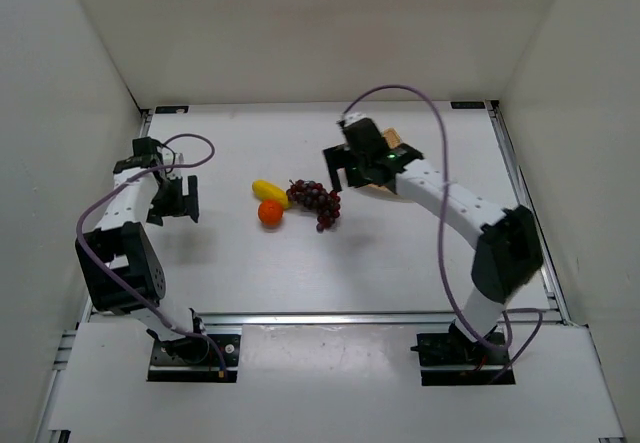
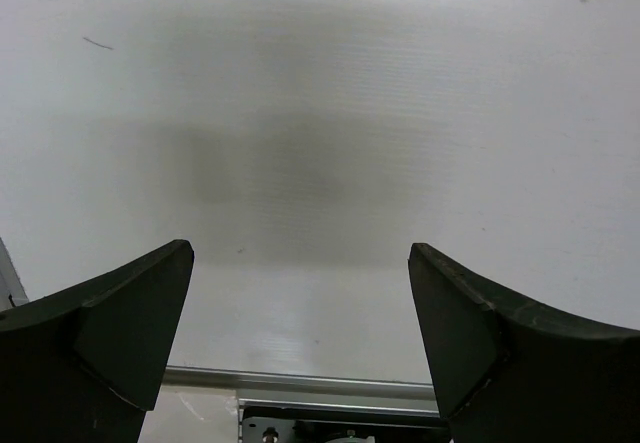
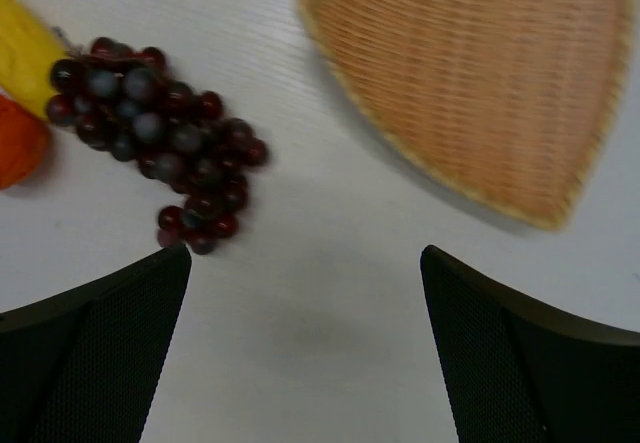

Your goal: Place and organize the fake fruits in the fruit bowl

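The yellow banana (image 1: pixel 265 190), the orange (image 1: pixel 270 213) and the dark purple-red grape bunch (image 1: pixel 318 202) lie together on the table's middle. The woven fruit bowl (image 1: pixel 393 140) is mostly hidden under my right arm. My right gripper (image 1: pixel 342 175) is open and empty, hovering just right of the grapes. The right wrist view shows the grapes (image 3: pixel 160 133), the banana's edge (image 3: pixel 20 48), the orange's edge (image 3: pixel 12 143) and the empty bowl (image 3: pixel 480 73) ahead of the open gripper (image 3: pixel 305 253). My left gripper (image 1: pixel 176 206) is open and empty over bare table (image 2: pixel 300 248), well left of the fruits.
White walls enclose the table on three sides. A metal rail (image 1: pixel 330 316) runs along the near edge, and it also shows in the left wrist view (image 2: pixel 300 383). Purple cables (image 1: pixel 440 163) loop over both arms.
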Tool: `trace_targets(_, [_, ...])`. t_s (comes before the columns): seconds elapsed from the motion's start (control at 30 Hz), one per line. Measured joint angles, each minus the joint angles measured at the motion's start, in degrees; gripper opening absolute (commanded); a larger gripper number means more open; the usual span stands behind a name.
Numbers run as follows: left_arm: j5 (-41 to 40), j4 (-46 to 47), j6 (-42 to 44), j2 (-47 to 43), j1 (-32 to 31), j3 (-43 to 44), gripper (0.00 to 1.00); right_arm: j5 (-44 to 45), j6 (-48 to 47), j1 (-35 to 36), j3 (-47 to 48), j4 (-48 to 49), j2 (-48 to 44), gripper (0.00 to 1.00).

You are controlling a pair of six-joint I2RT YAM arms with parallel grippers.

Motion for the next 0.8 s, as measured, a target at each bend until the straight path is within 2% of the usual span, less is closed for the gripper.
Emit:
trace_targets(0.17, [-0.2, -0.3, 0.6, -3.1, -2.1, -1.7, 1.00, -0.7, -3.1, 9.0, 13.5, -0.5, 18.2, 1.00])
trace_targets(0.33, [-0.7, -0.3, 0.6, -3.4, -2.2, -2.9, 1.00, 1.0, -2.8, 11.8, 26.8, -3.9, 33.2, 1.00])
trace_targets(0.57, [-0.9, -0.5, 0.6, -3.4, -3.1, -3.2, 1.00, 8.3, -1.5, 11.4, 30.8, -8.0, 39.1, 1.00])
trace_targets(0.67, [-0.9, -0.5, 0.6, -3.4, -3.7, -3.2, 1.00, 7.9, -1.5, 11.3, 30.9, -8.6, 39.5, 0.86])
trace_targets(0.7, [-0.9, -0.5, 0.6, -3.4, -3.8, -3.2, 1.00, 7.3, -1.6, 11.3, 30.9, -8.7, 39.6, 0.69])
trace_targets(0.8, [-0.9, -0.8, 0.6, -3.4, -4.3, -3.2, 1.00, 6.2, -2.0, 11.3, 30.8, -9.1, 39.8, 0.48])
